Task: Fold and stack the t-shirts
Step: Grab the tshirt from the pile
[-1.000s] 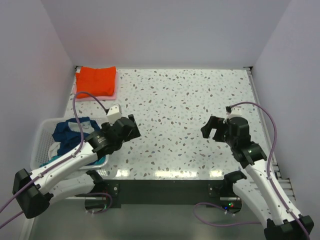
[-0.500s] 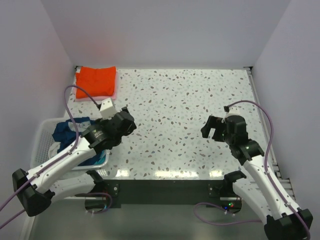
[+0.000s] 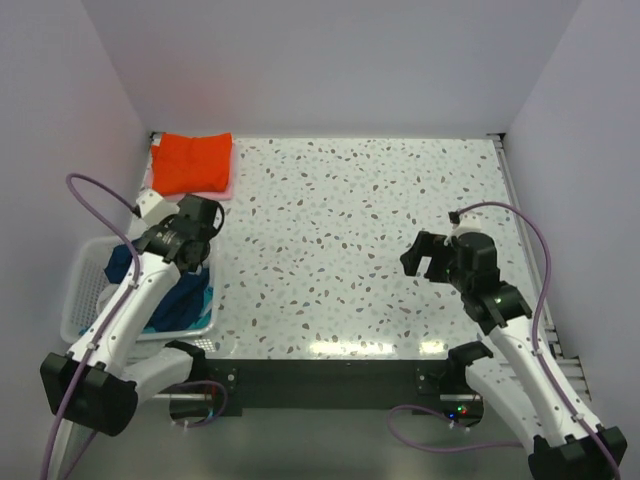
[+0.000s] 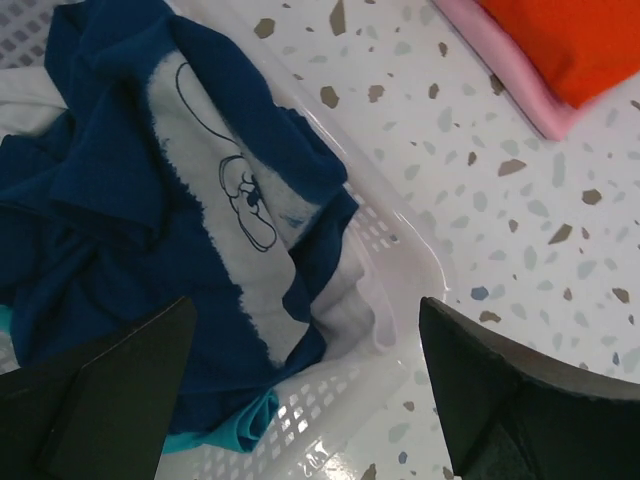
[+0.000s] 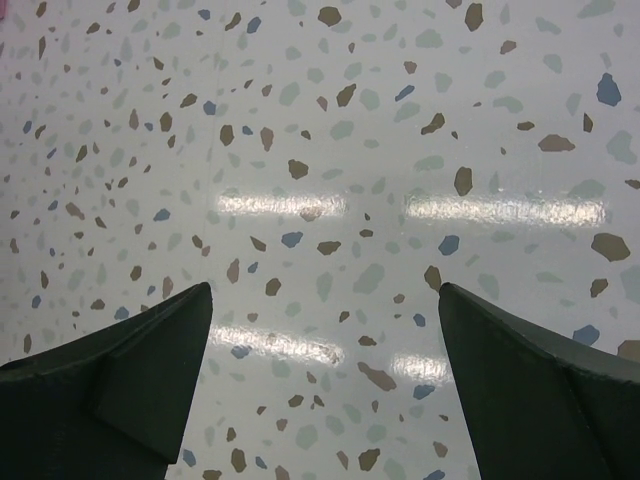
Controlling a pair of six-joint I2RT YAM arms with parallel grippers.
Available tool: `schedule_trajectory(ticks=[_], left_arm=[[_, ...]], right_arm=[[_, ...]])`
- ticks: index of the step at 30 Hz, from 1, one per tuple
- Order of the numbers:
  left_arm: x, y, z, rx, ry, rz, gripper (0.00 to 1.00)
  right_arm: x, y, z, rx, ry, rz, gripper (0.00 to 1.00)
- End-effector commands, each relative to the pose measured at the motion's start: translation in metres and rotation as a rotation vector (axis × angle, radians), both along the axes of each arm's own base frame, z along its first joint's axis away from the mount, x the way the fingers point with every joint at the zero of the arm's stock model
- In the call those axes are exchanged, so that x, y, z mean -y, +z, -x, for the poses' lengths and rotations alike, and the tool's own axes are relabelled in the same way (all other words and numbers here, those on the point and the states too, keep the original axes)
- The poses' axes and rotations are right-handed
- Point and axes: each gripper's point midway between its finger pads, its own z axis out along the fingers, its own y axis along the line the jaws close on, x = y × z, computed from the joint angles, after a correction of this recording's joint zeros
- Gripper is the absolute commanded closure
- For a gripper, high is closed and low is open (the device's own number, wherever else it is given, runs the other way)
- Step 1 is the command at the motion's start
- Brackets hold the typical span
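The crumpled navy cloth t-shirt (image 4: pixel 110 220) with a pale cartoon print (image 4: pixel 225 230) lies bunched in the white slatted plastic basket (image 4: pixel 400 270), directly under the left claw (image 4: pixel 305 330) and spilling towards its left finger. A teal cloth t-shirt (image 4: pixel 235 425) shows only as a corner from beneath the navy one, close under the claw. The rest of it is buried, and whether the white patch beside the navy folds is cloth or basket wall cannot be told. Ahead and to the right of this claw, the folded orange-red t-shirt (image 4: pixel 570 40) rests on a folded pink t-shirt (image 4: pixel 510 85), of which only the edge shows; both are cut off by the wrist view. The left arm reaches out over the basket with its wrist bent down, jaws spread wide and holding nothing. The basket rim runs between the fingers, with speckled terrazzo table (image 3: pixel 350 200) beyond it. The right claw (image 5: pixel 325 290) hangs over bare tabletop well apart from all the shirts, also spread wide and holding nothing, with open surface all around it and the side wall on its right.
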Motion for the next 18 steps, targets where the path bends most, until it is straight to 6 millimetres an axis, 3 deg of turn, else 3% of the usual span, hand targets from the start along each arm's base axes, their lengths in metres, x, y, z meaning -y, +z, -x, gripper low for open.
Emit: schedule_trajectory(ticks=[1,3,6,10,18], left_arm=[[-0.027,0.001,-0.008,-0.016,0.092,-0.013,0.03],[-0.023,0.000,-0.026,0.005,0.031,0.030,0.05],[-0.033,-0.002,-0.036,0.022,0.037,0.043,0.07],[-0.055,-0.010,-0.040,0.009,0.085,0.049,0.13],[-0.064,-0.046,-0.050,-0.080,0.075,0.099,0.31]], right_arm=[[-0.006,0.009,-0.003,0.055,0.036,-0.019,0.01],[-0.006,0.009,-0.002,0.059,0.038,-0.022,0.01],[-0.008,0.009,-0.003,0.057,0.044,-0.023,0.01],[-0.008,0.009,-0.003,0.054,0.047,-0.022,0.01],[-0.009,0.007,-0.003,0.050,0.051,-0.022,0.01]])
